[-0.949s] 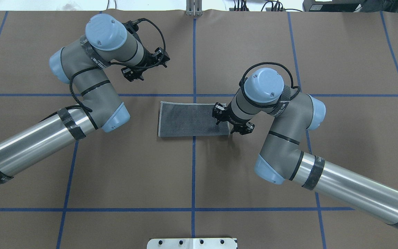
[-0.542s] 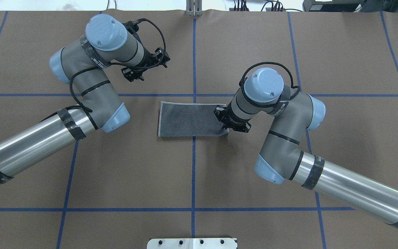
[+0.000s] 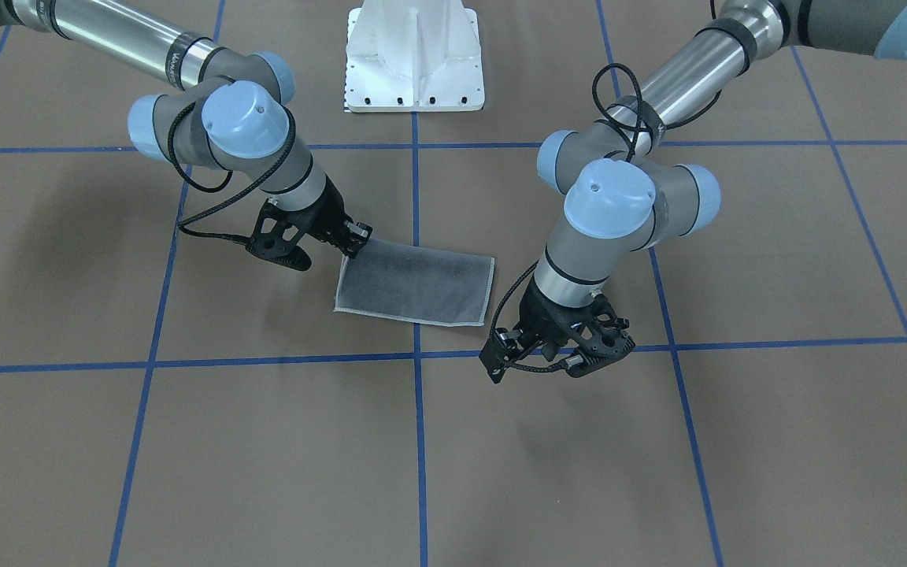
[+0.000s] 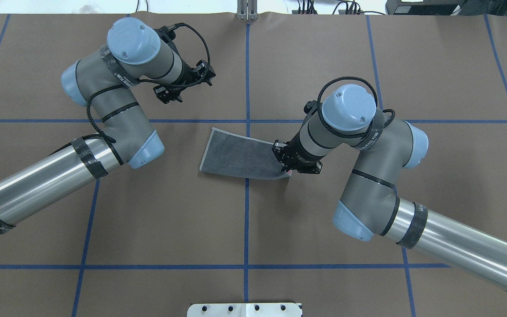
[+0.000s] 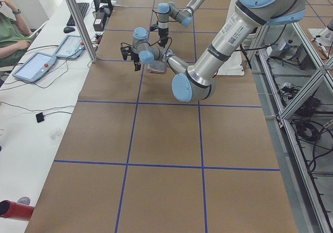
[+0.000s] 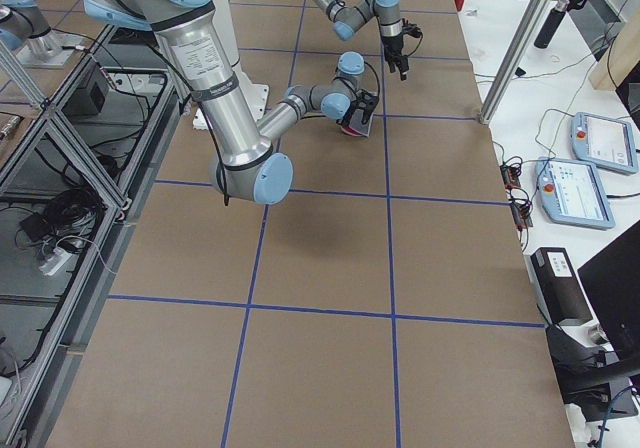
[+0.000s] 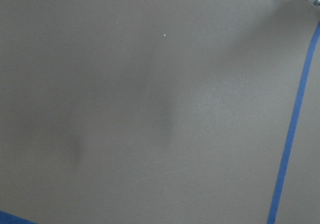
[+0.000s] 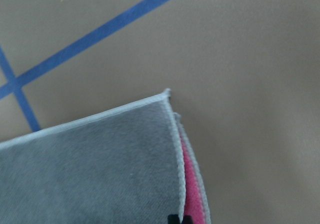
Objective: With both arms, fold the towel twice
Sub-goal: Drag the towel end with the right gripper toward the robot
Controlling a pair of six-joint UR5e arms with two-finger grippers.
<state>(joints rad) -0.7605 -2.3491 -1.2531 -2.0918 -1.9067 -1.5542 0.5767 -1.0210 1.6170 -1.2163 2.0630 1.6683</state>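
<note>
The towel (image 4: 240,156) lies folded into a strip at the table's middle, dark grey face up, also seen in the front view (image 3: 414,287). My right gripper (image 4: 293,164) is shut on its right end, where a sliver of the pink face shows. The right wrist view shows that corner (image 8: 100,164) with pink between the layers, the fingertips at the bottom edge. In the front view the right gripper (image 3: 351,240) sits at the towel's corner. My left gripper (image 4: 183,86) hangs open and empty above the table, beyond the towel's left end, also seen in the front view (image 3: 552,354).
The table (image 4: 104,211) is covered in brown paper with a grid of blue tape lines (image 4: 247,220). The white pedestal base (image 4: 244,309) stands at the near edge. A side bench with control pendants (image 5: 36,66) and a seated person (image 5: 10,25) is beyond the far edge.
My right gripper has shut on the towel's right end and drawn it toward the near side, so the towel now lies skewed. The left arm has barely moved.
</note>
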